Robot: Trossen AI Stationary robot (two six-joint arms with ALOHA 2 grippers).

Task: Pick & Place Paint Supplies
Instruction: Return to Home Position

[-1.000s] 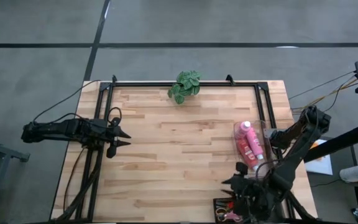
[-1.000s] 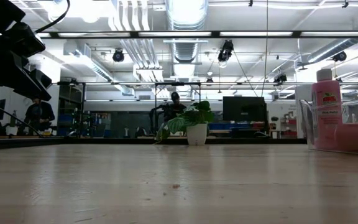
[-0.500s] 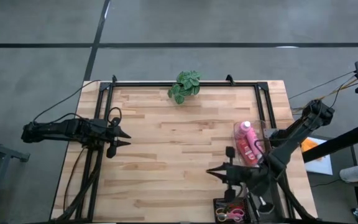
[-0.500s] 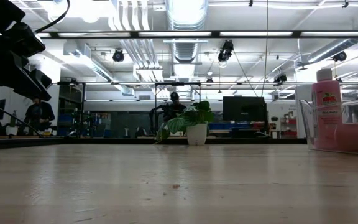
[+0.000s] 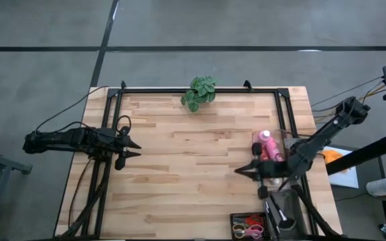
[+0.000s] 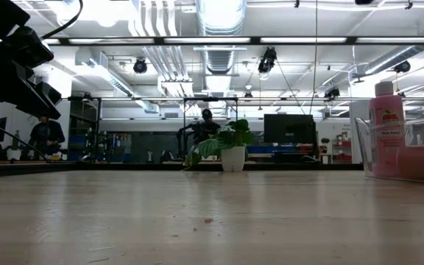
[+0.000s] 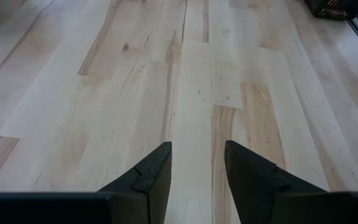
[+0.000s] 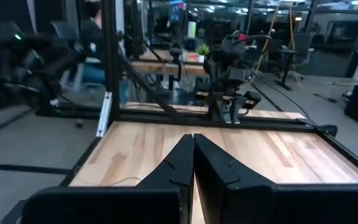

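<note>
High view shows the right gripper (image 5: 241, 170) well clear of the black bin (image 5: 237, 218), where a second ago it hung low over the red and pink scissors (image 5: 249, 231) lying inside. It has since swung up and away from the table's near edge. It now points across the boards, and its fingers are pressed together with nothing between them. That reads as the last drop being finished, with the arm folding back toward rest.

The pink squeeze bottles with white caps (image 5: 267, 146) lie just behind this gripper, beside its wrist. They sit inside a clear plastic container (image 6: 363, 147), and the arm crosses over part of it. The retreat probably has to lift over that container rather than sweep through it.

Ahead of the fingertips the light wooden table (image 5: 179, 181) runs bare all the way to the left gripper (image 5: 137, 148). That one waits at the opposite side with its fingers parted and holding nothing. A green potted plant (image 5: 200, 92) stands well off to one side of both, at the far edge. The black frame rail (image 5: 281, 110) behind the right wrist is the nearest hard limit.
</note>
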